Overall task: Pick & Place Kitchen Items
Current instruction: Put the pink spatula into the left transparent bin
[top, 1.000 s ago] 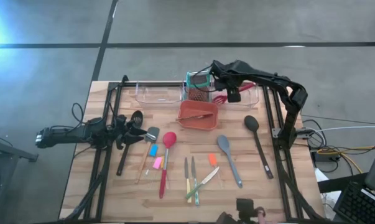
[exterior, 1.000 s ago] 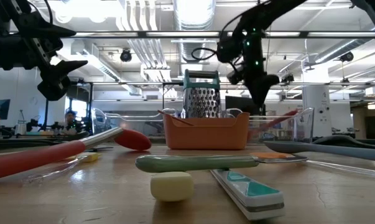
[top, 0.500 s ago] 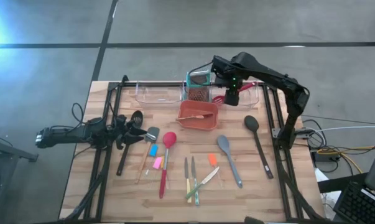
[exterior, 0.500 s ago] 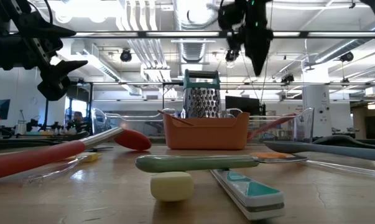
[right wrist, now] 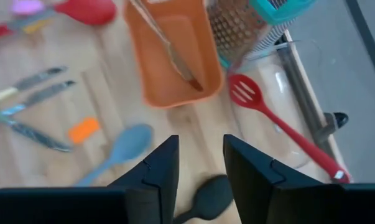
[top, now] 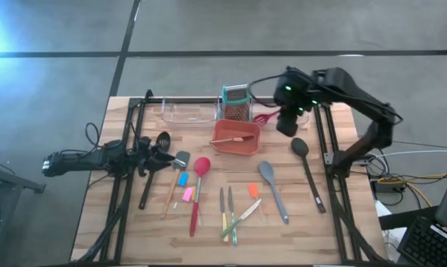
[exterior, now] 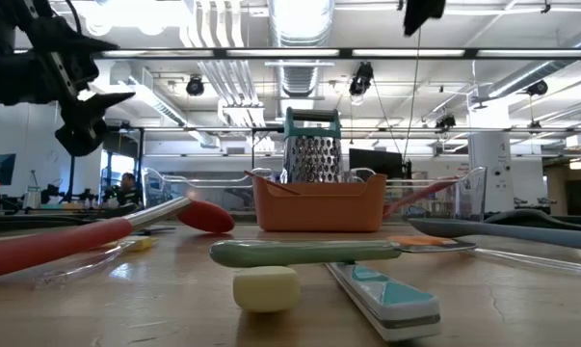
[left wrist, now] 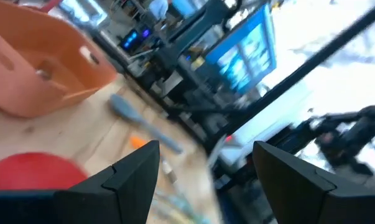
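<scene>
The orange bin (top: 236, 136) stands mid-table with one slim utensil (top: 238, 138) lying across its inside. Just behind it is the grater (top: 236, 103), between two clear trays: the left tray (top: 187, 113) looks bare, the right tray (right wrist: 287, 112) holds a red slotted spatula (right wrist: 280, 124). The other utensils lie on the wood in front: a black spoon (top: 308, 172), grey spoon (top: 272, 189), red spoon (top: 198, 191) and knives (top: 227, 213). The right gripper (top: 287, 124) hangs above the black spoon's bowl, fingers (right wrist: 159, 168) narrowly parted, holding nothing. The left gripper (top: 158, 155) waits at the left edge, fingers spread wide, empty
</scene>
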